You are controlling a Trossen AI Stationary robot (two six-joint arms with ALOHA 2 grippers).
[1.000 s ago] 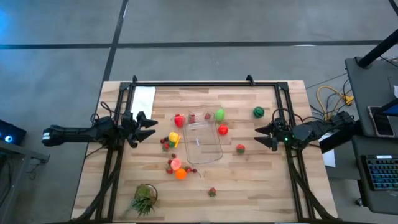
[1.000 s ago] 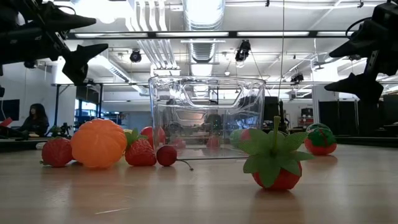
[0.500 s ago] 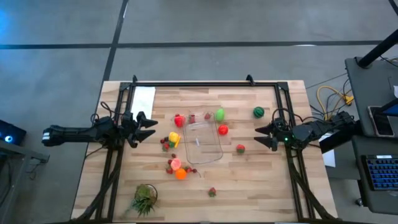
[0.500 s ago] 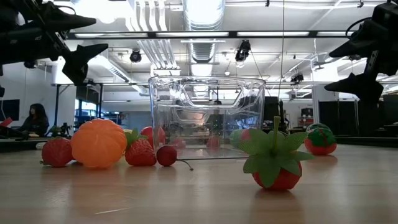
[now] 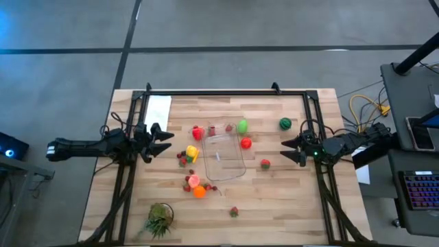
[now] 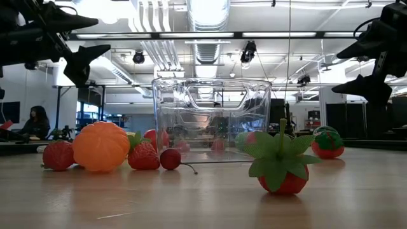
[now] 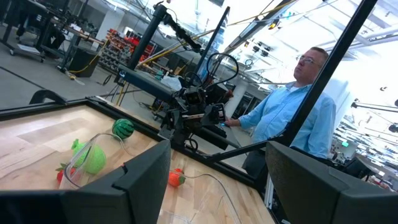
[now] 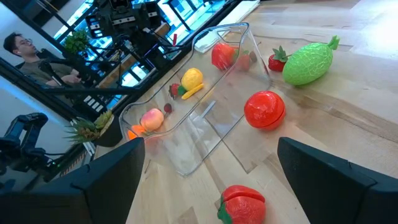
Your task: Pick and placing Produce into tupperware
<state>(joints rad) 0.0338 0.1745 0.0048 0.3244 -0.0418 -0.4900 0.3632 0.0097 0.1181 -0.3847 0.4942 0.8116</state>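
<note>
The clear tupperware (image 5: pixel 226 155) stands on the middle of the table, with nothing in it as far as I can see; it also shows in the low view (image 6: pixel 212 118) and the right wrist view (image 8: pixel 205 112). Small toy produce lies scattered around it: a red pepper (image 5: pixel 197 132), a green fruit (image 5: pixel 242 126), a red tomato (image 5: pixel 245 143), a yellow piece (image 5: pixel 192 153), an orange one (image 5: pixel 199 192), a watermelon (image 5: pixel 285 123). My left gripper (image 5: pixel 167 141) hovers open at the container's left. My right gripper (image 5: pixel 287 151) hovers open at its right.
A leafy green tuft (image 5: pixel 159 219) sits near the table's front-left corner. A white sheet of paper (image 5: pixel 158 110) lies at the far left. A strawberry (image 5: pixel 234 211) lies near the front edge. People show in the room beyond (image 7: pixel 298 106).
</note>
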